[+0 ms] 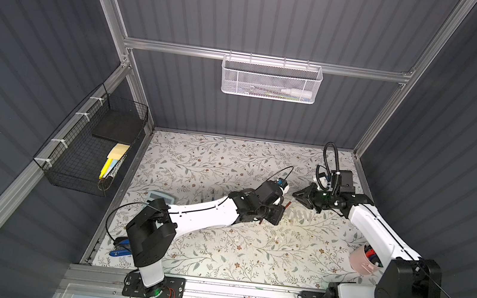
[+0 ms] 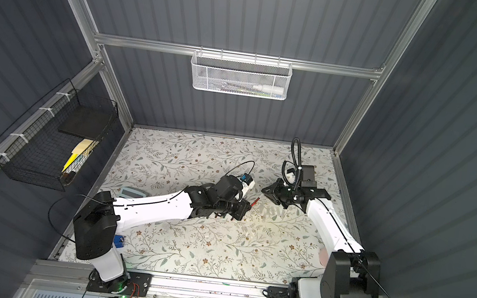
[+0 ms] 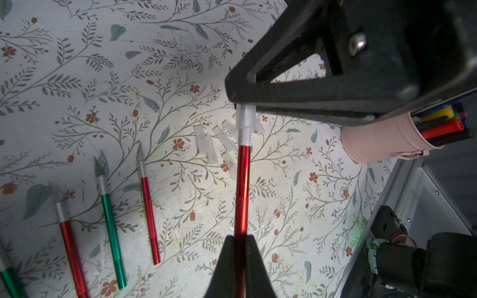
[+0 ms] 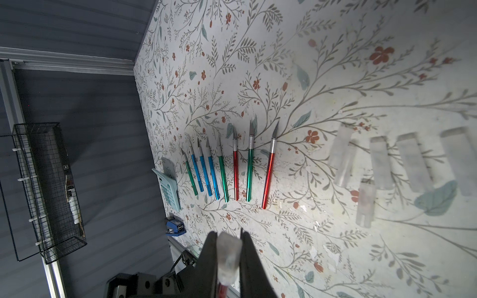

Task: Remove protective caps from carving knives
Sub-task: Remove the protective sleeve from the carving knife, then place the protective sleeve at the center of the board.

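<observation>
My left gripper (image 3: 240, 236) is shut on the shaft of a red carving knife (image 3: 242, 185), held above the table. A whitish protective cap (image 3: 246, 116) sits on that knife's tip. In the right wrist view my right gripper (image 4: 228, 237) is shut on this cap (image 4: 228, 252). In a top view the two grippers meet mid-table, the right gripper (image 1: 295, 194) just beyond the red knife (image 1: 287, 205). Several bare-tipped carving knives (image 4: 268, 175) lie in a row on the table. Several loose protective caps (image 4: 379, 160) lie beside them.
A pink cup of markers (image 1: 364, 262) stands near the right arm's base. At the table's left side lie a pale calculator (image 4: 167, 183) and a blue stapler (image 4: 175, 227). A black wire basket (image 1: 97, 143) hangs on the left wall, and a white mesh basket (image 1: 271, 79) on the back rail.
</observation>
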